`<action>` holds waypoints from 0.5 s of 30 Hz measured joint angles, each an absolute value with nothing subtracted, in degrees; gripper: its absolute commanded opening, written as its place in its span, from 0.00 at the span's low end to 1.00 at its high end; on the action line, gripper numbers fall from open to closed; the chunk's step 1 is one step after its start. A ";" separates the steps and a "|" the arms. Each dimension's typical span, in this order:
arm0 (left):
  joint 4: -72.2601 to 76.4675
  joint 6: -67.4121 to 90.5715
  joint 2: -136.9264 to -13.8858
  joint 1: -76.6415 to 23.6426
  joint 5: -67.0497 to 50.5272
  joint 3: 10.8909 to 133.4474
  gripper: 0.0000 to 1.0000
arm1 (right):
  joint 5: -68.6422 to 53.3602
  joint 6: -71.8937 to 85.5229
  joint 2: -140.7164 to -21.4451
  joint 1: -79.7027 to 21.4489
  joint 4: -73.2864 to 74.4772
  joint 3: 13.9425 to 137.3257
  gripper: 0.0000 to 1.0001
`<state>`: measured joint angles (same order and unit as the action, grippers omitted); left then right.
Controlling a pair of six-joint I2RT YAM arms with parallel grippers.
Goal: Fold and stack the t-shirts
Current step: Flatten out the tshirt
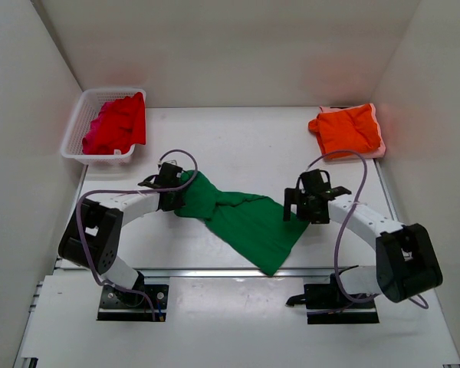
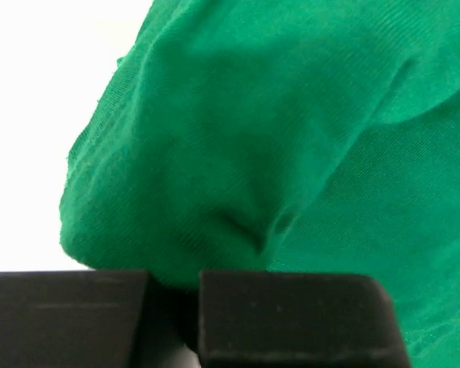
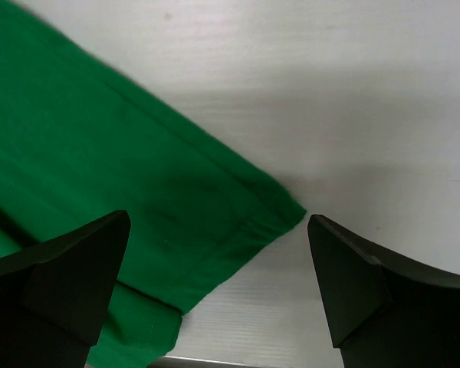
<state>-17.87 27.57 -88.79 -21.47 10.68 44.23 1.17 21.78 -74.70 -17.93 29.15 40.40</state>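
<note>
A bright green t-shirt (image 1: 249, 218) lies crumpled and twisted across the table's near middle. My left gripper (image 1: 176, 192) is at its left end. In the left wrist view the gripper (image 2: 174, 280) has its jaws nearly together, with bunched green cloth (image 2: 238, 169) pinched between them. My right gripper (image 1: 303, 203) is open just above the shirt's right corner. In the right wrist view that gripper (image 3: 218, 226) straddles a hemmed corner of the green cloth (image 3: 138, 192) without touching it. A folded orange t-shirt (image 1: 346, 129) rests on a pink one (image 1: 377, 146) at the back right.
A white lattice basket (image 1: 80, 130) at the back left holds a red shirt (image 1: 126, 119) and a magenta one (image 1: 96, 138). White walls close in the table on three sides. The table's front edge runs just below the green shirt.
</note>
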 measured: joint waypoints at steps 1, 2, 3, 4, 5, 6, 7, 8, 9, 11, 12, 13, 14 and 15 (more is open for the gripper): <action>-17.80 27.42 -88.77 -21.28 10.22 44.21 0.00 | 1.41 22.22 -75.81 -19.18 29.17 40.38 1.00; -17.80 27.40 -88.73 -21.12 9.91 44.18 0.00 | 1.78 22.55 -77.32 -20.49 29.10 40.38 0.92; -17.80 27.35 -88.71 -21.02 9.56 44.18 0.00 | 2.09 22.72 -78.78 -21.56 29.15 40.40 0.81; -17.91 27.18 -88.62 -20.71 8.95 44.18 0.00 | 3.29 22.46 -80.18 -22.57 29.65 40.91 0.44; -18.04 27.14 -88.53 -20.56 8.47 44.18 0.00 | 3.64 22.39 -81.14 -23.38 29.63 41.67 0.20; -18.39 26.96 -88.40 -20.12 7.75 44.16 0.00 | 3.81 22.35 -81.87 -23.59 29.58 42.17 0.08; -18.96 26.83 -88.07 -19.75 6.87 44.16 0.00 | 4.05 22.61 -82.48 -23.59 29.74 42.59 0.01; -19.77 26.68 -87.57 -19.35 5.87 44.14 0.00 | 4.05 22.72 -82.72 -23.46 29.91 42.87 0.00; -20.53 26.50 -86.87 -18.92 4.91 44.10 0.00 | 4.08 22.83 -82.74 -23.24 30.06 42.98 0.00; -22.22 26.11 -84.53 -17.45 2.96 44.16 0.00 | 4.10 22.41 -82.13 -22.61 30.79 43.18 0.00; -23.07 25.98 -83.02 -16.47 1.98 44.34 0.00 | 4.08 21.89 -81.43 -21.96 31.33 43.35 0.00; -24.49 25.89 -81.62 -15.38 1.06 45.15 0.00 | 4.05 21.54 -80.88 -21.52 31.66 43.59 0.00; -27.07 25.80 -80.16 -13.74 -0.40 47.70 0.00 | 4.03 20.18 -79.09 -20.14 33.06 44.97 0.00; -27.79 25.71 -79.44 -12.91 -0.95 49.52 0.00 | 4.03 19.75 -78.52 -19.75 33.28 45.56 0.00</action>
